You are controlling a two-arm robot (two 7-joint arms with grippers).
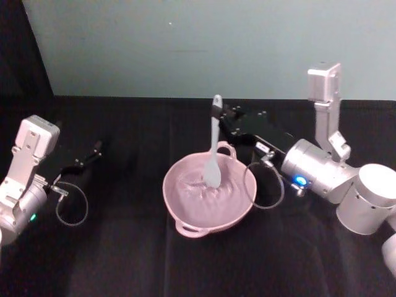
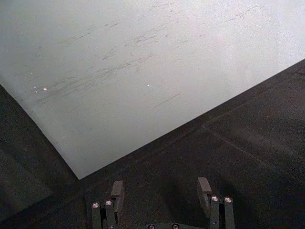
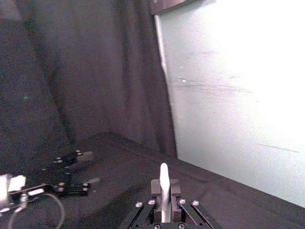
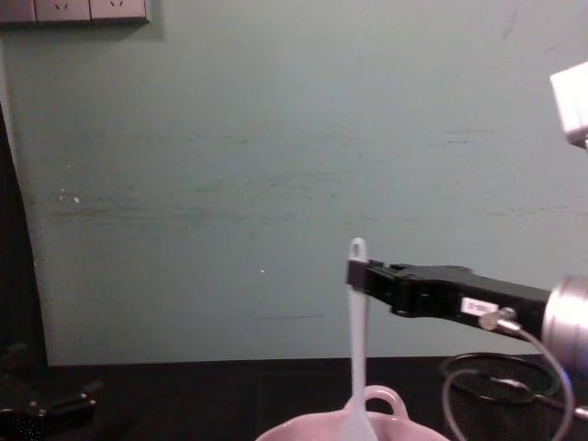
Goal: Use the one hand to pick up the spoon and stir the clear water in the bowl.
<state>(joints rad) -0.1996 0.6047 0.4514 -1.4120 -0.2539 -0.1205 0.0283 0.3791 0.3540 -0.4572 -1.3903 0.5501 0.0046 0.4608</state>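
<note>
Right gripper (image 1: 218, 115) clamped on spoon (image 1: 213, 154) handle near top, paddle upright in water (image 1: 198, 189) of pink bowl (image 1: 167, 185) at centre. Hold paddle submerged; sweep slow circles clear of rim. Left gripper (image 1: 93, 151) parked at left, fingers apart.

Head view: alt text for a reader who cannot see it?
The right gripper holds the white spoon upright near its handle end, head dipped into the pink bowl of water. The left gripper sits open on the left.
</note>
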